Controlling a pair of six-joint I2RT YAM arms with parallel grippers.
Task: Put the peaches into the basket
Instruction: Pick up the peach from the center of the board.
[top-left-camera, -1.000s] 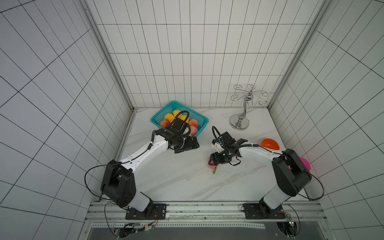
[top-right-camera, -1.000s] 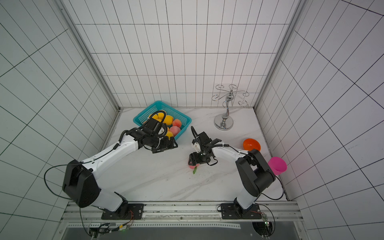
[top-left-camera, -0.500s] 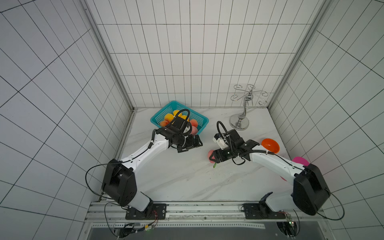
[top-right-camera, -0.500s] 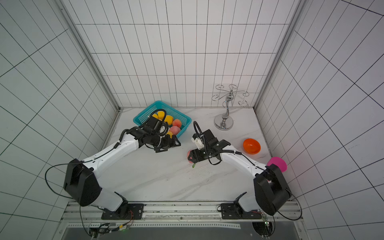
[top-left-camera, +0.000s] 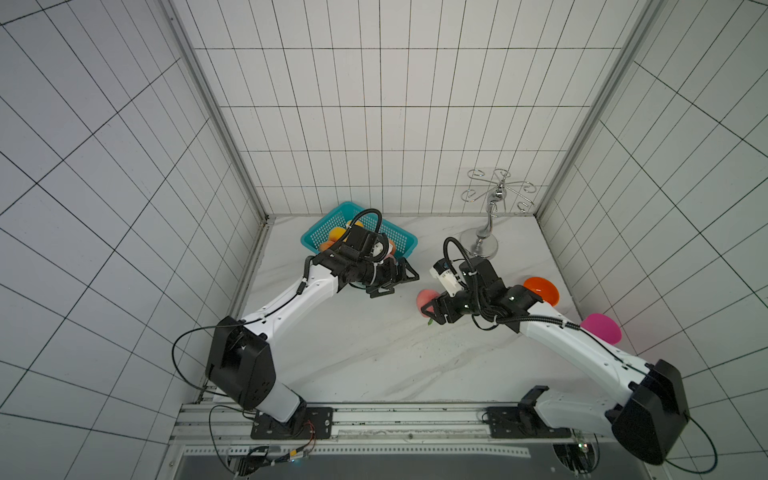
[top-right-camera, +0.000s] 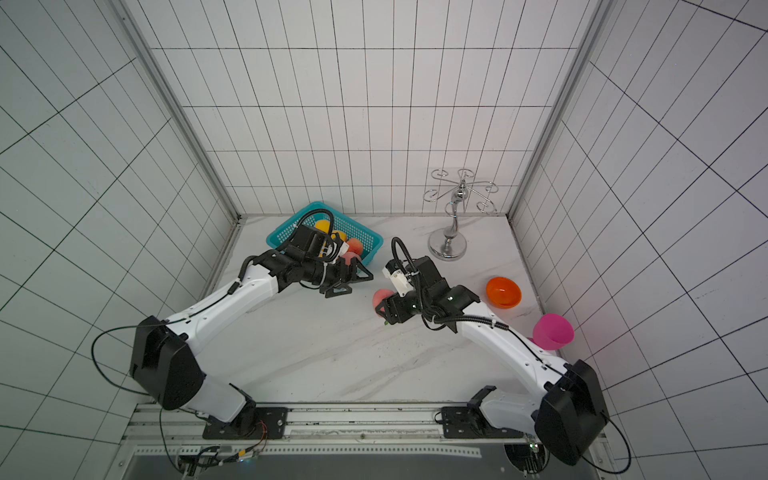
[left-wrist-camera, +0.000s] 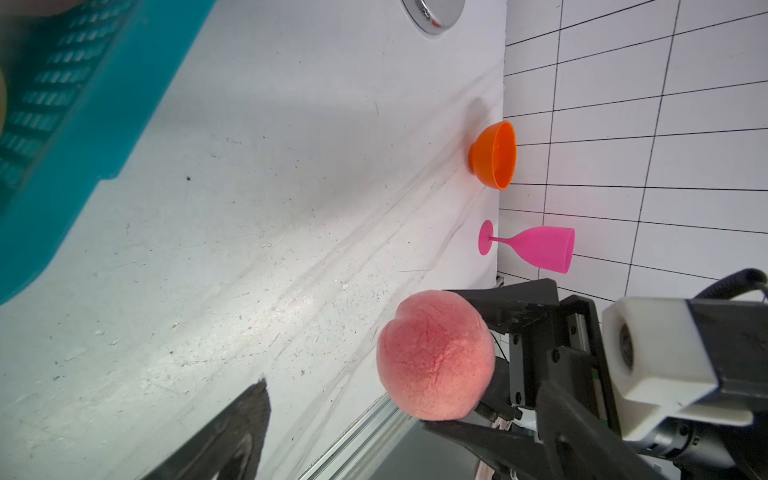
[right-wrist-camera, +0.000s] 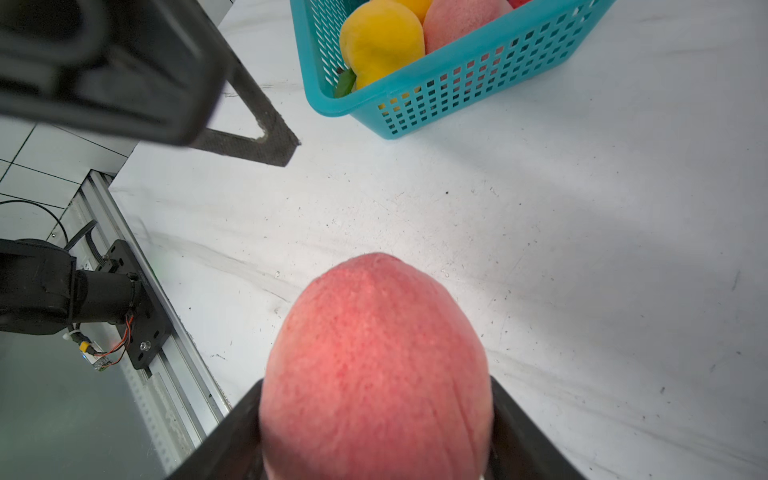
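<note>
Peach (top-left-camera: 426, 299) gripped in the right fingers (right-wrist-camera: 519, 432) hangs over the counter (top-left-camera: 374, 353) near the basket (top-left-camera: 399, 237) — left fingers (left-wrist-camera: 237, 432) spread wide, empty, beside the basket holding more peaches (right-wrist-camera: 382, 37).

The basket (right-wrist-camera: 478, 53) is teal mesh, the peaches (right-wrist-camera: 382, 37) yellow or pink. The bench (top-left-camera: 374, 357) is white, grey-veined; bowl (left-wrist-camera: 494, 156) orange, goblet (left-wrist-camera: 540, 249) pink.

Seen from above, with the held peach (top-left-camera: 426, 296) as the dial's centre, the bench (top-left-camera: 365, 353) lies bare from 5 through 7 o'clock. At 10 the left gripper (top-left-camera: 399, 283), jaws wide, hangs near, with a small gap between. The basket (top-left-camera: 324, 222) lies behind it at 11, its near side crossed by the left arm (top-left-camera: 291, 299). The stand (top-left-camera: 482, 247) rises at 1. The bowl (top-left-camera: 542, 289) and goblet (top-left-camera: 600, 328) stand near 3.
</note>
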